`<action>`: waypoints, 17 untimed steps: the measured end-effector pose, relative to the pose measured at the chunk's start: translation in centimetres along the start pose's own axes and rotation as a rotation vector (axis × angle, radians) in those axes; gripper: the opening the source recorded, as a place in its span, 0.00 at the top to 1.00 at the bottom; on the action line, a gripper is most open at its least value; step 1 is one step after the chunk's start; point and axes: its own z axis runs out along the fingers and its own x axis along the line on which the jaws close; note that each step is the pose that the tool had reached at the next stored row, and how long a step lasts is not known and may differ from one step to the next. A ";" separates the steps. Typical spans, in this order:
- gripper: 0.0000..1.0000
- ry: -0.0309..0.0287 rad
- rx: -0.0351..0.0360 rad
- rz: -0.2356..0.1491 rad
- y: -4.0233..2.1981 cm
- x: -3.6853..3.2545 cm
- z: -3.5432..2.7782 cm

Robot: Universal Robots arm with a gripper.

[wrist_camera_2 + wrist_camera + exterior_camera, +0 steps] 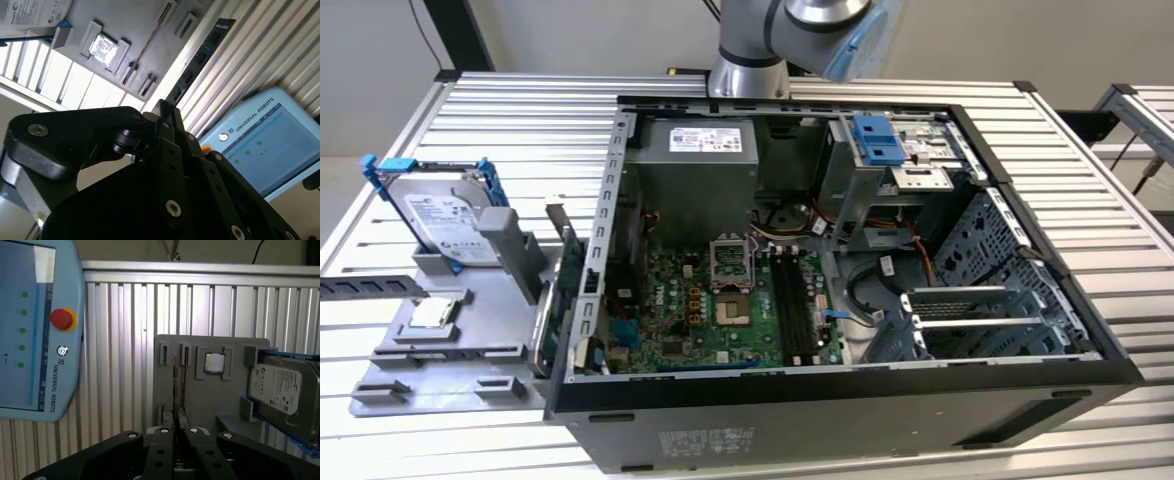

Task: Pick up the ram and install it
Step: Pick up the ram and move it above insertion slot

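We are holding the picked-up ram [201,56] tight in our gripper [164,106]; installing is calling for lining it up straight.

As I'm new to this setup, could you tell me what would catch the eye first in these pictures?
The open computer case sits in the middle of the exterior view, its motherboard bare. At that view's left a grey tray carries a hard drive. In the second wrist view the fingers grip the ram, a long dark stick jutting past them.
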 end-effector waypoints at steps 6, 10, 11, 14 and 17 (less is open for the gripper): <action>1.00 0.0000 0.0000 0.000 -0.01 -0.02 -0.53; 1.00 0.0000 0.0001 0.000 -0.01 -0.03 -0.76; 1.00 0.0000 0.0000 0.000 -0.02 -0.03 -0.80; 1.00 0.0000 0.0000 0.000 -0.02 -0.04 -0.97; 1.00 -0.0002 0.0001 0.000 -0.02 -0.04 -1.08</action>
